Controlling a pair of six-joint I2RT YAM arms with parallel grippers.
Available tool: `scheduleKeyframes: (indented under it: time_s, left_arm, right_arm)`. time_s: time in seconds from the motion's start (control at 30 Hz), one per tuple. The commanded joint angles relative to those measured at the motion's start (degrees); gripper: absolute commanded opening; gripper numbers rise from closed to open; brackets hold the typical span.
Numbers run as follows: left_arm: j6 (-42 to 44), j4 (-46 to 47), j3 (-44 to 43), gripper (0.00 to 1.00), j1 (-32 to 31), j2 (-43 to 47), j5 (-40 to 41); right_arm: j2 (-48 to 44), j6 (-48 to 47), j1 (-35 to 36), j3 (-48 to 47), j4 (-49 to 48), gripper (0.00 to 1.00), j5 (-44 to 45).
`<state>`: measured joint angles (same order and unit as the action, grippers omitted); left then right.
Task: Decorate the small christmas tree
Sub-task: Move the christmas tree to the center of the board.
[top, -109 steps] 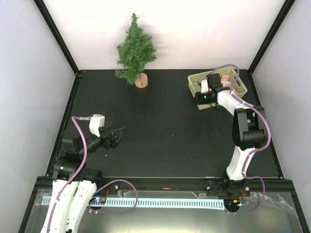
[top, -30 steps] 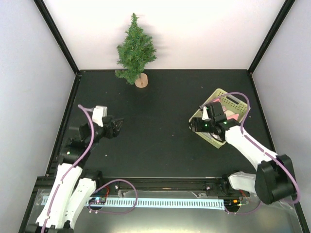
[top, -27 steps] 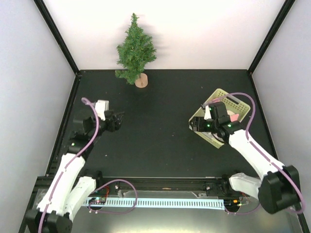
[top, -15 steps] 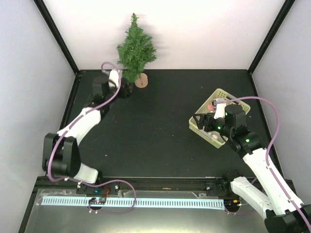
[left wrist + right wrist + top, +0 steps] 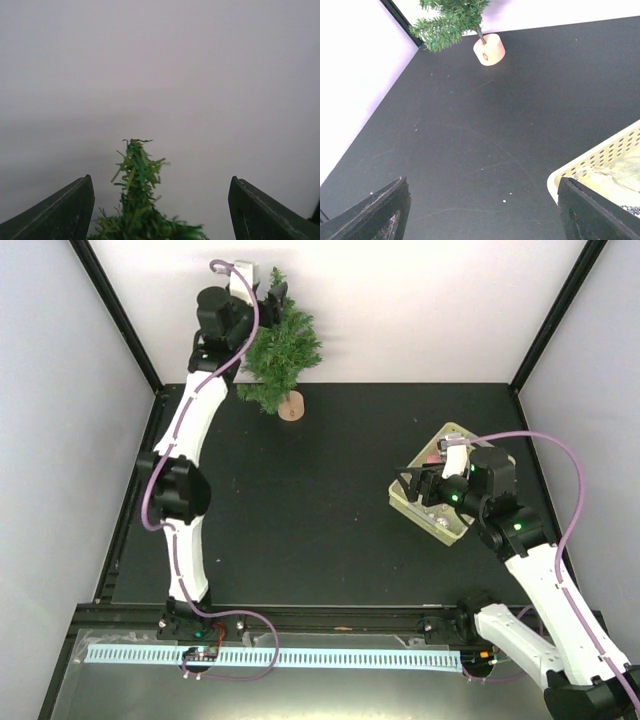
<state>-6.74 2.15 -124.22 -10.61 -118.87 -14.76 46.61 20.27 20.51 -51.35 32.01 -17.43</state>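
- Top external: left arm (image 5: 195,410) was stretched to the far-left corner of the table (image 5: 330,500), raised high.
- Left gripper (image 5: 266,298) sat level with the tree top, just left of it. I couldn't tell from this view whether it touched.
- Left wrist: fingers (image 5: 65,210) were spread wide, one on each side of the tree (image 5: 137,200) tip. The needles showed clear of both, with white wall behind.
- Tree (image 5: 283,345) stood upright on its stump (image 5: 291,407) at the far edge of the table, left of centre, against the back wall.
- Right wrist: tree (image 5: 452,17) and stump (image 5: 489,49) were at the top of the frame, well away from this gripper.
- Right gripper (image 5: 413,487) hung over the left edge of the basket (image 5: 425,517), pointing left toward the table centre.
- Right wrist: fingers (image 5: 387,210) were spread wide, with only black table and a basket (image 5: 600,155) corner visible between them.
- Basket lay on the right half of the table, turned at an angle to its edges. Its contents were too small to make out.
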Motion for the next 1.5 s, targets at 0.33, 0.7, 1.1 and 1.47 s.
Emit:
scheduleKeyframes:
  time_s: [0.33,0.7,1.1,1.47]
  left_arm:
    - [3.6,0.4,-10.6,0.46,-0.7,-13.0,-0.4]
    - [8.9,0.8,3.5,0.11,-1.8,0.8,-1.4]
    - [5.6,4.1,36.0,0.09,-1.8,28.7,-2.9]
    - [-0.1,9.3,68.5,0.09,-1.8,58.0,-2.4]
  right_arm:
    - [1.6,-0.9,0.1,-3.9,-2.3,0.82,-3.2]
    - [1.8,-0.6,0.1,-1.3,-2.9,0.82,-3.7]
    - [-0.3,-0.7,0.1,0.6,-0.2,0.83,-5.4]
    - [-6.1,0.7,0.2,3.8,0.7,0.83,-6.9]
